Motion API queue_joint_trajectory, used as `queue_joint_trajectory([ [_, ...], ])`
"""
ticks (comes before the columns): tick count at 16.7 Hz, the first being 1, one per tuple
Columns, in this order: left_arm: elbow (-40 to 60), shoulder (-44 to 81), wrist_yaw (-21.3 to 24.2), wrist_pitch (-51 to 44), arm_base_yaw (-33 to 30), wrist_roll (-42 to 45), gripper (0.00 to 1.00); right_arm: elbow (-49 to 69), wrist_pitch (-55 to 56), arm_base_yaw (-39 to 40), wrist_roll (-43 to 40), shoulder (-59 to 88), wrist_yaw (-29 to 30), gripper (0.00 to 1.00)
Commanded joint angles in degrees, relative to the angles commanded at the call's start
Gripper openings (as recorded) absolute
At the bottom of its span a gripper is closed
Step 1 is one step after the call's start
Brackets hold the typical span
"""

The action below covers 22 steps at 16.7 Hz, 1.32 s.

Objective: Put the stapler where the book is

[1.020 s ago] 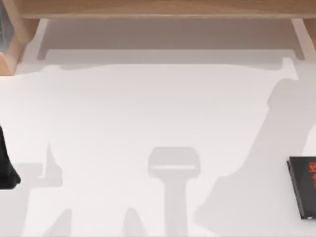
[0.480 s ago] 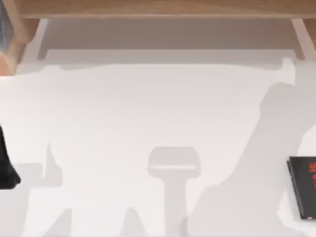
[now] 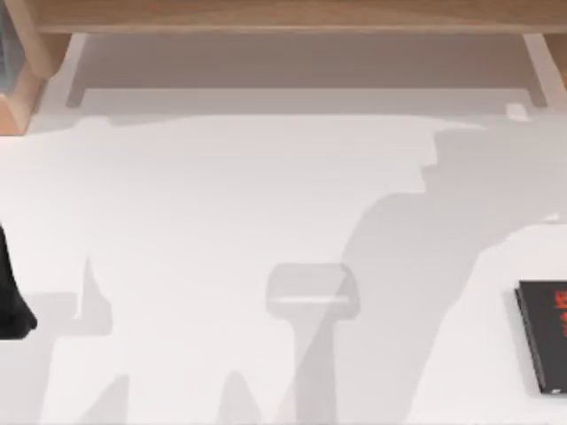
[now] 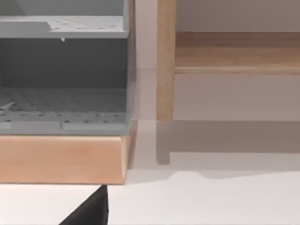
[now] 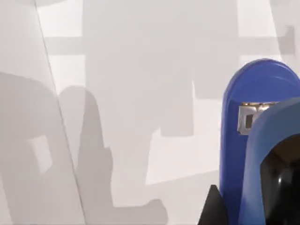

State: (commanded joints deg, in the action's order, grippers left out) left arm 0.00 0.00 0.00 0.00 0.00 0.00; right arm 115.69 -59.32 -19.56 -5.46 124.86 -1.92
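The blue stapler (image 5: pixel 255 140) hangs close in front of the right wrist camera, above the white table, with its metal staple slot showing. My right gripper appears shut on it: a dark finger (image 5: pixel 211 208) lies against its side and a black part sits under its rounded top. The book (image 3: pixel 545 335), black with red lettering and a grey spine edge, lies flat at the table's right edge in the top view. A black part of my left arm (image 3: pixel 11 301) rests at the table's left edge, and its dark finger (image 4: pixel 89 211) shows in the left wrist view.
A wooden shelf (image 3: pixel 283 18) on posts runs along the back of the table. At the back left stands a grey perforated rack on a wooden base (image 4: pixel 63 157), beside a wooden post (image 4: pixel 165 61). Large arm shadows fall over the white tabletop (image 3: pixel 221 195).
The right arm's large shadow has swept leftwards and towards the back of the table. The book and the left arm have stayed put.
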Motion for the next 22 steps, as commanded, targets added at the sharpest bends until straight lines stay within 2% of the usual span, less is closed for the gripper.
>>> queue_joint_trajectory([
  [12,0.0,0.0,0.0,0.0,0.0,0.0,1.0,-40.46,7.99,13.28,1.72,-33.39,1.48,0.0],
  [18,0.0,0.0,0.0,0.0,0.0,0.0,1.0,-59.86,7.87,17.24,4.06,-40.25,2.24,0.0],
  [22,0.0,0.0,0.0,0.0,0.0,0.0,1.0,-64.46,7.58,17.87,4.87,-41.28,2.53,0.0],
])
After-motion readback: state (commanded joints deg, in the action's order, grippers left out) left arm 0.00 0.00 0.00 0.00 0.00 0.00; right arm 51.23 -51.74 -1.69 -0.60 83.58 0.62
